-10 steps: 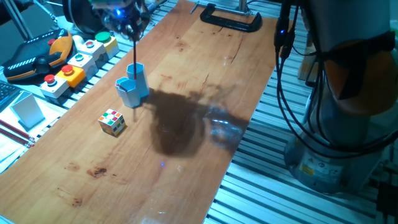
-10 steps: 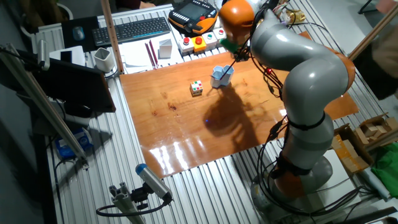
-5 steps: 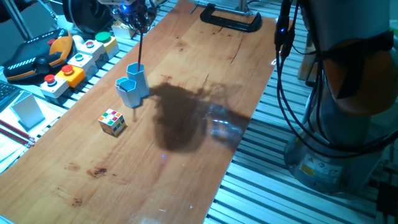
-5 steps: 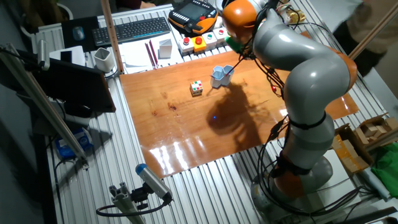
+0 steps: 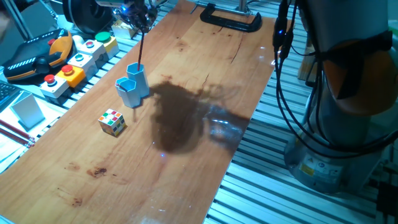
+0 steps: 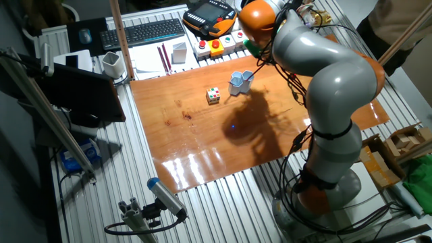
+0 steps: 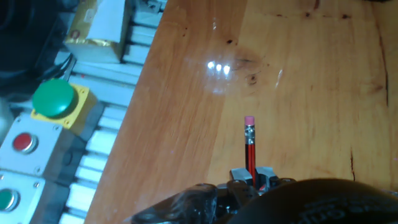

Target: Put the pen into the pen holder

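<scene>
The pen (image 5: 140, 46) is a thin red stick, held nearly upright in my gripper (image 5: 141, 23), which is shut on its upper part. Its lower end lines up with the rim of the pen holder (image 5: 137, 78), the taller light-blue hexagonal cup; I cannot tell whether the tip is inside. The shorter matching cup (image 5: 127, 91) touches it in front. In the other fixed view the pen (image 6: 253, 69) slants from the gripper (image 6: 260, 59) towards the holder (image 6: 245, 78). The hand view shows the pen (image 7: 250, 149) between the fingers (image 7: 250, 176), pale end over bare wood, no cups.
A coloured cube (image 5: 112, 121) lies on the table in front of the cups. A button box (image 5: 74, 62) and an orange pendant (image 5: 37, 59) sit along the left edge, beside the gripper. A black clamp (image 5: 230, 20) is at the far end. Cables hang at the right.
In the first half second the gripper moved slightly towards the far end with the pen. Since then almost nothing has moved.
</scene>
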Available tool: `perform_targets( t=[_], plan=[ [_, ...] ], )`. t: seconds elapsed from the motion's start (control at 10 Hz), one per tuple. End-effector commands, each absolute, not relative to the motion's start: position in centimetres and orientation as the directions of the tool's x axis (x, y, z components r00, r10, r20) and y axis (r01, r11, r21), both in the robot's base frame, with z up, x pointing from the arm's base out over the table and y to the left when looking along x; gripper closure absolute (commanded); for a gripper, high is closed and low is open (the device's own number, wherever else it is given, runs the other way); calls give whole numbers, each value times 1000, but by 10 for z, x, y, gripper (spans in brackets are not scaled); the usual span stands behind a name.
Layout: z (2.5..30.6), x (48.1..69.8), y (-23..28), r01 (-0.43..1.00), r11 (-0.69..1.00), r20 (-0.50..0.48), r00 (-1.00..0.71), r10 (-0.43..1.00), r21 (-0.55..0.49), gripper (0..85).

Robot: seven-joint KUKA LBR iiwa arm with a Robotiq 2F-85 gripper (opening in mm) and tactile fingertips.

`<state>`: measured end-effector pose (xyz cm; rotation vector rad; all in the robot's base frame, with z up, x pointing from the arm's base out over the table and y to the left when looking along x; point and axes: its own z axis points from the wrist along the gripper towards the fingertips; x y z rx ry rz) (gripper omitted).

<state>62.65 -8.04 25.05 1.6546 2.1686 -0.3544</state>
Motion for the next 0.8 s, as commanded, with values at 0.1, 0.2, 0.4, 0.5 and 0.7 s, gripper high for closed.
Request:
perform_targets(
  t=[0.1,0.2,0.4,0.5,0.7],
  plan=[
    [249,624,-88,966,256,-474,-205,856,44,843],
    [248,621,-101,965,255,-467,-199,862,58,843],
    [246,617,-108,972,224,-469,-167,867,69,843],
    [247,617,-106,975,211,-468,-158,869,63,843],
    [249,614,-110,975,214,-464,-164,871,56,843]
  ],
)
